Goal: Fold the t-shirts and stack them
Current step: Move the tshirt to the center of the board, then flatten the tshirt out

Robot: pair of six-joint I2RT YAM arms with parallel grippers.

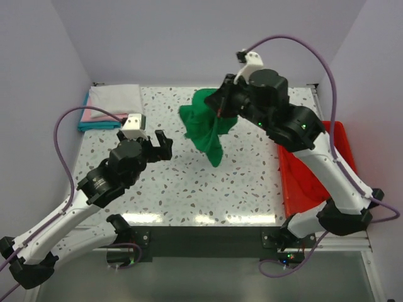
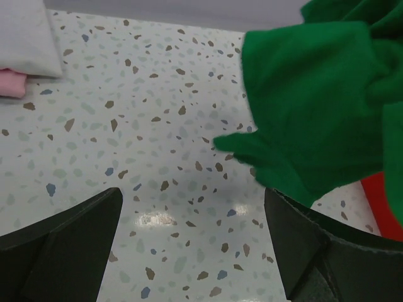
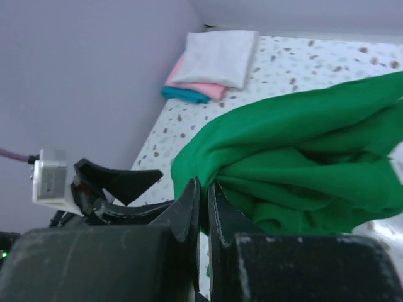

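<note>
The speckled desk (image 1: 189, 189) carries a folded stack (image 1: 112, 104) in its far left corner. A white tee (image 1: 116, 96) is on top, a pink tee (image 3: 201, 88) lies under it, and a teal tee (image 3: 184, 94) is lowest, on the surface. A red tray (image 1: 299, 182) lies along the right edge.
</note>
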